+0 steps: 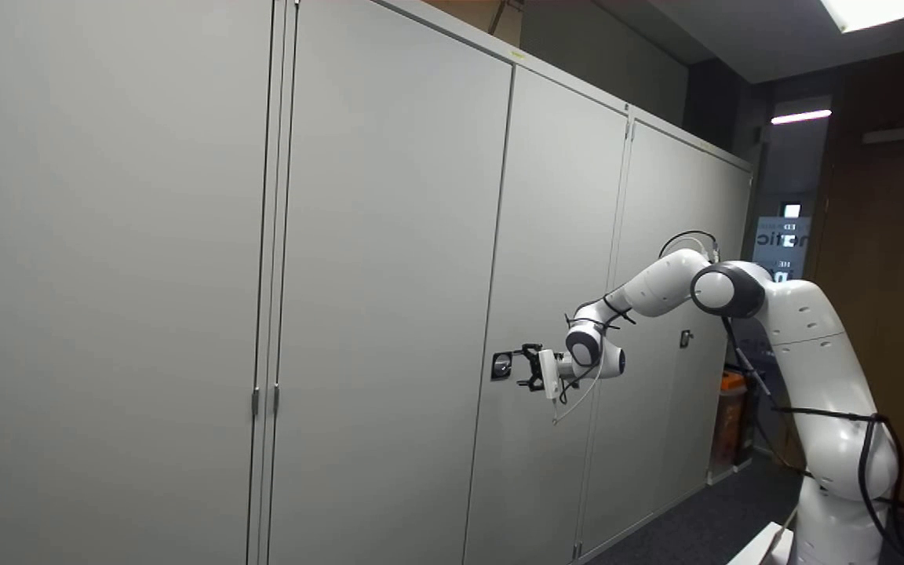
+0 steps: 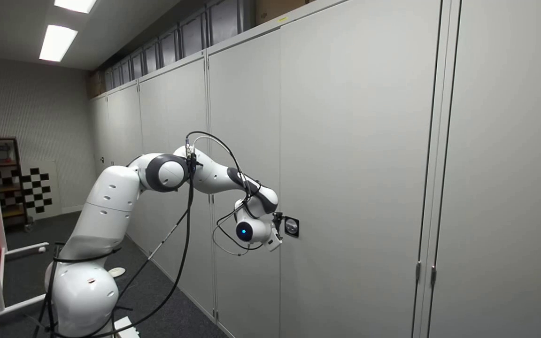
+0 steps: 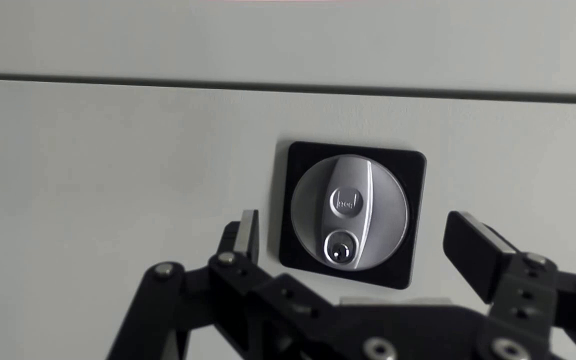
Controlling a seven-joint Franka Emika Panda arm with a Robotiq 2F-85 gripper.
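Black two-fingered gripper is standing wide, its fingers clasping nothing! Between them in the wrist view, a round silver metal knob is sitting on a square black plate, and only here is a small dark keyhole showing. Beyond the fingers, a flat light-grey cabinet door is backing it. Behind them, an exterior view is revealing a small blue light glowing on the glossy white jointed arm. It's arching, elbow sitting above the fingers, forearm sloping down to them.

a checkered board stands beside a wheeled shelf.
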